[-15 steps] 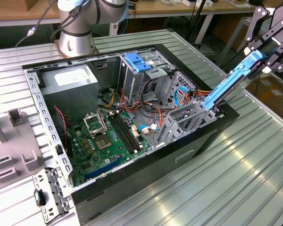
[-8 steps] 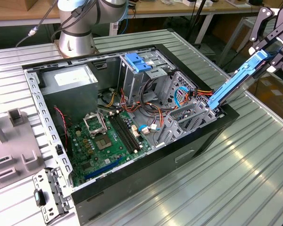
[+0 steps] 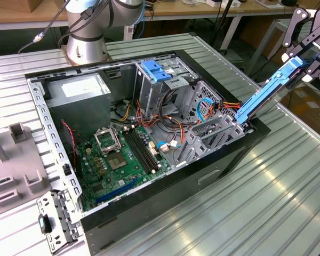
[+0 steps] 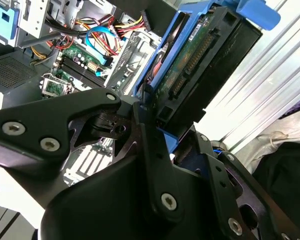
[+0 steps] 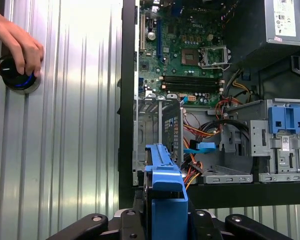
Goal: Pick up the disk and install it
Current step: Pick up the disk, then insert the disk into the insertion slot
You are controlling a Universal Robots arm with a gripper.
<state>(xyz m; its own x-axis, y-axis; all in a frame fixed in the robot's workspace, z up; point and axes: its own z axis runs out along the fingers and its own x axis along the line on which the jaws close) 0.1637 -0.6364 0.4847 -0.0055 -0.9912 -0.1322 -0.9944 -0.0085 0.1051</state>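
Tool [image 3: 308, 57], at the exterior view's 2 o'clock: black linkage fingers pinching the disk [image 3: 269, 90]. The blue-railed drive tilts steeply, lower end at the open black case [image 3: 165, 205] rim, 3 o'clock, over a perforated metal cage [image 3: 210, 130] and tangled coloured cables [image 3: 168, 120]. Green motherboard [image 3: 120, 160], 8 o'clock; ribbed silver tabletop [image 3: 266, 202].
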